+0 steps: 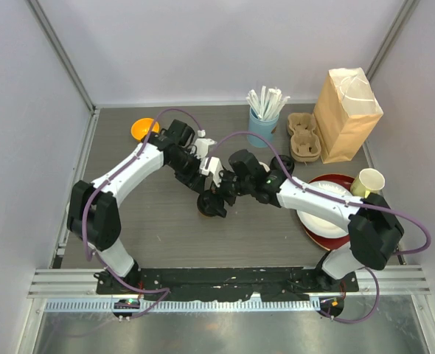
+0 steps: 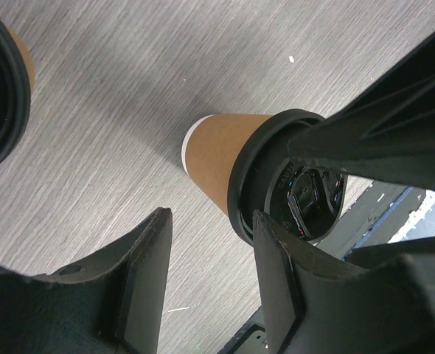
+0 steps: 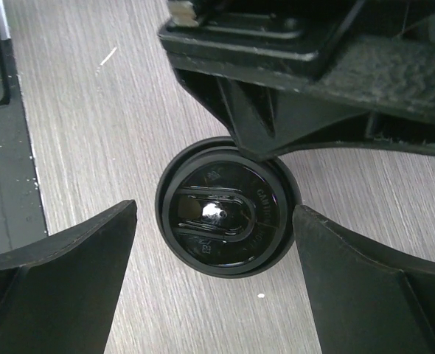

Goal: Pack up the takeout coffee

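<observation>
Takeout coffee (image 2: 217, 158) is straddled by the wide right pincer (image 3: 216, 221); it could be tipped by the half-open, empty left pincer (image 2: 210, 243) just beside its lid (image 3: 223, 214).

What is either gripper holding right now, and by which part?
Nothing. The right gripper stands open astride the lidded cup, with gaps on both sides; the left gripper is open beside it, empty.

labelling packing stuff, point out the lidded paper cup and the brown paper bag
round black-lidded kraft-brown paper cup (image 3: 221, 215): right wrist view, lid centre
tall brown paper bag (image 1: 341, 133): top view, near side face
</observation>
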You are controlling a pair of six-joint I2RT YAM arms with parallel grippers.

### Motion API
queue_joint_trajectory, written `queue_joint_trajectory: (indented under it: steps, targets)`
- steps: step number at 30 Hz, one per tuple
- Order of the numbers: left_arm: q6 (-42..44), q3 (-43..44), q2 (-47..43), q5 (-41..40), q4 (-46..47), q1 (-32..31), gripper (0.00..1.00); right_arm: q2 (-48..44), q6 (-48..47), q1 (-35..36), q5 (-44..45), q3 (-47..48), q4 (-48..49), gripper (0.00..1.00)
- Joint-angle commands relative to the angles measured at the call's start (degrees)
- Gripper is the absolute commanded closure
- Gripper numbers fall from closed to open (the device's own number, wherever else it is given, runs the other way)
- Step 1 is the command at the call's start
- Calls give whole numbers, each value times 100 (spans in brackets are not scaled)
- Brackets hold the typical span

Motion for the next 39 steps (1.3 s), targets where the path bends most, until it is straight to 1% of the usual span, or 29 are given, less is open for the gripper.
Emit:
queue_joint_trajectory:
  steps: [1,7,15,22,28,29,33,34,37,39]
  targets:
    - [10,61,76,289,110,188,49,223,-117,-7,221,449,-133,8]
    - [-60,34,41,561,215,469,48,408,-99,-7,89,634,-195,8]
    - [-104,-80,-12,641,338,549,46,856,-20,11,1,1047,-380,7]
    - [-105,-106,-91,711,330,584,46,1103,-91,204,379,1328,-669,7]
    - [-113,-150,-73,720,347,575,46,1191,-90,310,687,1355,-670,7]
    - [-113,-159,-73,720,338,584,46,1182,-99,301,704,1329,-644,12]
    - [-113,-159,-73,755,338,575,47,1182,-134,301,862,1241,-538,22]
    - [-113,-159,-82,755,338,575,47,1200,-134,310,871,1241,-529,28]
    - [-105,-159,-65,755,356,575,48,1270,-134,327,897,1171,-468,32]
    - [-105,-168,-47,772,321,584,48,1261,-134,354,959,1092,-389,33]
